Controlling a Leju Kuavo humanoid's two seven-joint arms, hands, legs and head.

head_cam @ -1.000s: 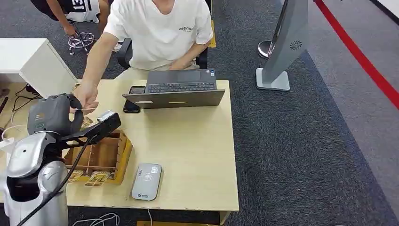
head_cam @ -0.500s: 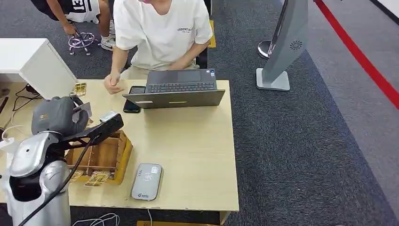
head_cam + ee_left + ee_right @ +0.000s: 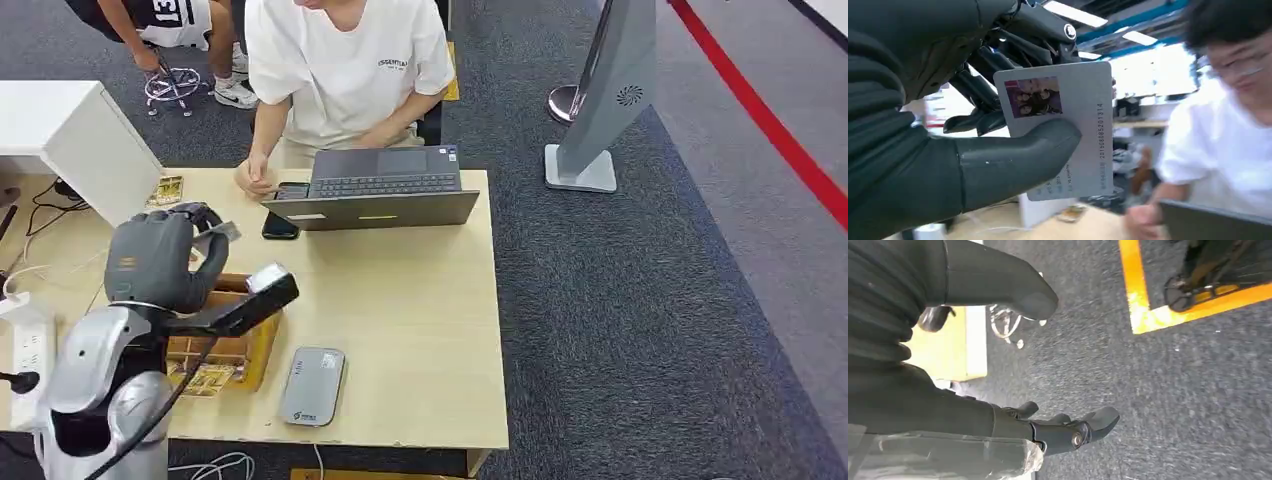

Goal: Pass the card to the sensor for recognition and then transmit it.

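— Fingers [image 3: 979, 90] of the left hand [image 3: 160, 260], how do they stand?
— Dark fingers behind, thick grey thumb in front, pinching a white card [image 3: 1068, 125] that bears a small photo and a printed number; from the head, the card [image 3: 222, 232] juts out of the raised hand above the table's [image 3: 420, 330] left part.

— And the right hand [image 3: 1013, 360]?
— Hanging over grey carpet [image 3: 1148, 405]; thumb and fingers apart, nothing between them.

— What lies on the table, near to far?
— Grey sensor [image 3: 312, 386] at the near edge, well apart from the card; a wooden box [image 3: 235, 345] just beside it; farther back a dark phone [image 3: 282, 222] touching an open laptop [image 3: 385, 190]; behind that, a seated person in a white shirt [image 3: 345, 70], one hand by the phone.
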